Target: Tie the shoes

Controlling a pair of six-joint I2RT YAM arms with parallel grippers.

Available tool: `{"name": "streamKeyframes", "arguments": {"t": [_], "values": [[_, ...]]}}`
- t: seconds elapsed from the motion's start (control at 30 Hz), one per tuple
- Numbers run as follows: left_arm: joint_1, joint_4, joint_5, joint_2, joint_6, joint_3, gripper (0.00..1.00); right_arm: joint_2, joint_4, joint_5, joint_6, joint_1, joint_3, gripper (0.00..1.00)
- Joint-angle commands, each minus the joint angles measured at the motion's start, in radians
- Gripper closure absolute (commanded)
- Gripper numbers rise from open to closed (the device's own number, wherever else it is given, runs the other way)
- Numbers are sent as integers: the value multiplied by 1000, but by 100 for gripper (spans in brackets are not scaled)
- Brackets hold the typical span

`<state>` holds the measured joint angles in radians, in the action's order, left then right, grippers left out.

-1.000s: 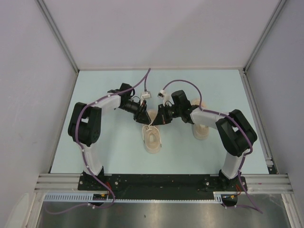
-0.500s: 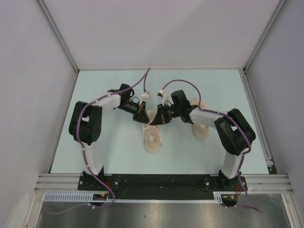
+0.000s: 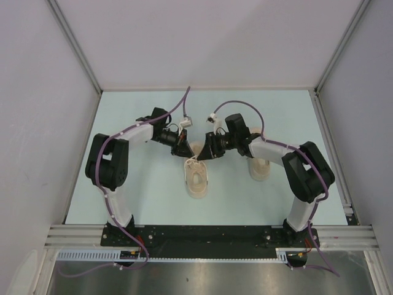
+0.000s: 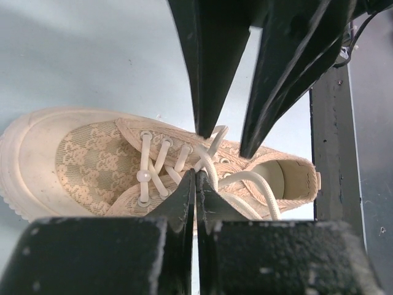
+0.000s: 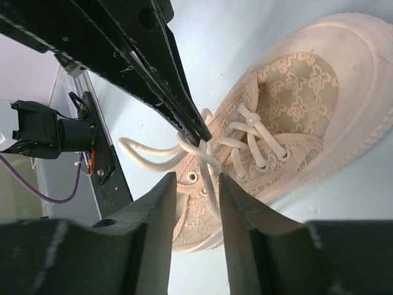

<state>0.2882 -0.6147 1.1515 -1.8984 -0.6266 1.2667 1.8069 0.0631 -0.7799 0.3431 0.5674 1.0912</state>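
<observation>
Both arms reach forward with elbows out and forearms turned inward, so the tips nearly meet. Left tool (image 3: 185, 150): fingers pressed together, pinching a lace (image 5: 206, 157). Right tool (image 3: 202, 153): fingers parted, pointing mostly sideways just beside the left tool's tip.

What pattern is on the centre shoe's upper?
Beige floral lace on the shoe, clearest in the left wrist view.
</observation>
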Motion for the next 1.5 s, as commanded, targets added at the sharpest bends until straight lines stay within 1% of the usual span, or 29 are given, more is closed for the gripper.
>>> {"name": "streamKeyframes", "arguments": {"t": [0.0,0.1,0.27,0.5,0.57,0.8,0.87,1.0,1.17,1.23,1.37,1.47], "values": [[-7,47,25,62,-4,-20,100,-89,-55,-21,-38,-18,49,58],[-8,59,20,68,8,-27,100,-100,-101,-12,-61,-26,52,54],[-7,79,7,73,41,-33,100,-109,-108,8,-52,-12,71,53],[-7,82,7,76,48,-40,100,-89,-154,105,-139,87,119,52],[-7,89,8,78,50,-47,100,-72,-152,145,-154,100,124,47],[-7,92,10,76,54,-50,100,-31,-149,194,-167,130,164,44],[-7,90,10,75,53,-49,100,-26,-166,218,-171,143,185,38],[-7,90,10,75,51,-49,100,-18,-183,251,-174,157,200,38],[-7,92,10,70,51,-50,100,-23,-204,238,-184,164,200,50],[-7,92,10,70,51,-50,100,-29,-223,232,-200,167,200,50],[-7,90,11,71,51,-47,100,-46,-266,212,-233,170,200,46],[-7,93,11,70,53,-47,100,-41,-264,215,-251,169,200,46]]}}
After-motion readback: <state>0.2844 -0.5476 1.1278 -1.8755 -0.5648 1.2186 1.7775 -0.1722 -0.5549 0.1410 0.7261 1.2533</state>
